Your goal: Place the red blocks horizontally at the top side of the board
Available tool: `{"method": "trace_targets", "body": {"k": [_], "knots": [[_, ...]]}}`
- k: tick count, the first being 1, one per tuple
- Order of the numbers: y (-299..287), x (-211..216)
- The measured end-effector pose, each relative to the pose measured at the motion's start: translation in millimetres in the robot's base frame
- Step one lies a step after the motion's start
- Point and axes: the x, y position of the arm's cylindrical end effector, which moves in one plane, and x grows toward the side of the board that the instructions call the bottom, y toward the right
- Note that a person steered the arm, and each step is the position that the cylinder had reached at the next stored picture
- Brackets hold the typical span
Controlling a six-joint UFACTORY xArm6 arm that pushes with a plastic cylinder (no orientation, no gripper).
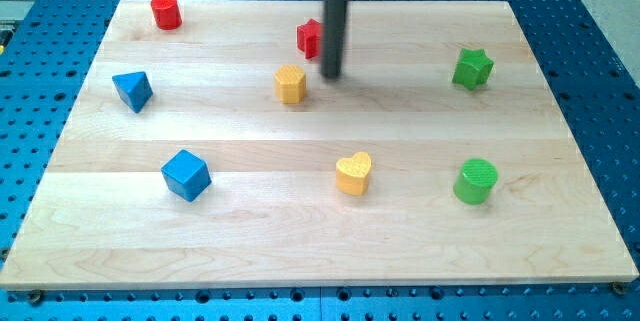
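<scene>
A red cylinder (166, 11) stands near the board's top left corner. A second red block (309, 38) sits near the top middle; the rod hides its right part, so its shape is unclear. My tip (330, 74) is moving fast, at or just above the board, just right of and slightly below this red block, close to it or touching it. The yellow hexagonal block (290, 84) lies just to the left of my tip.
A blue triangular block (132, 90) and a blue cube (186, 174) lie at the left. A yellow heart (353, 173) sits at the lower middle. A green star (472, 68) and a green cylinder (476, 181) are at the right. The wooden board (520, 241) lies on a blue perforated table.
</scene>
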Motion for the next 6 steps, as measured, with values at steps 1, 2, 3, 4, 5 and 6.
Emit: {"method": "trace_targets", "body": {"k": [1, 2, 3, 4, 5, 6], "knots": [[-10, -14], [19, -69], [24, -75], [-81, -39], [-222, -39], [-287, -49]]}}
